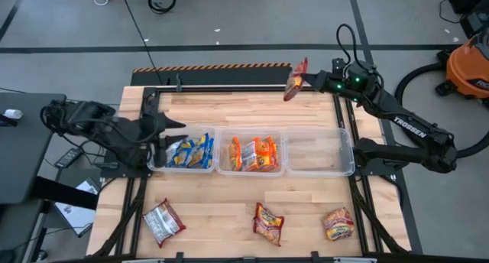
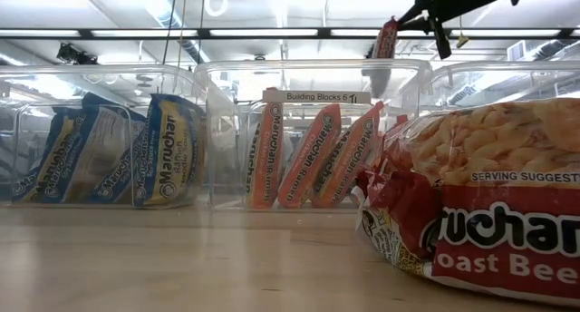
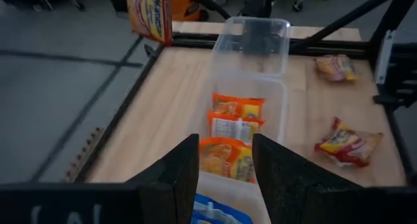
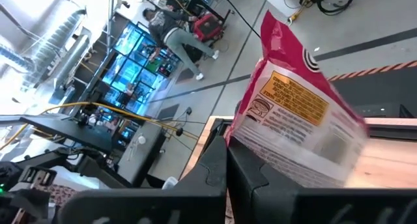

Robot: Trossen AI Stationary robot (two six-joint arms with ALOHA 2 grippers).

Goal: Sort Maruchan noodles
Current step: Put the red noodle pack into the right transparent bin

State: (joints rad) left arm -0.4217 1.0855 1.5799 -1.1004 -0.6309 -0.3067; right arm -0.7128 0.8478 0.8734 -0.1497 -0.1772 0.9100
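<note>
Three clear bins stand in a row mid-table: the left bin (image 1: 186, 168) holds blue Maruchan packets (image 1: 189, 150), the middle bin (image 1: 252, 171) orange ones (image 1: 254, 154), and the right bin (image 1: 317, 152) shows nothing inside. Three red packets (image 1: 163, 221) (image 1: 268, 222) (image 1: 338, 223) lie flat near the front edge. My right gripper (image 1: 306, 81) is shut on another red packet (image 1: 293, 81), high over the table's far edge. My left gripper (image 3: 225, 165) stands open beside the left bin, its fingers around nothing. My right gripper pinches the red packet by one edge (image 4: 246, 144) between its two shut fingers (image 4: 208, 175). It reaches in nearly level from the table's right side. The packet sticks out beyond the fingertips, lifted clear of the table and bins (image 2: 385, 38).
Bare wood lies between the bins and the far edge, and between the loose packets at the front. Black frame rails (image 1: 229, 88) run along the table's far and side edges. An orange shop vacuum (image 1: 467, 64) stands off the table at the right.
</note>
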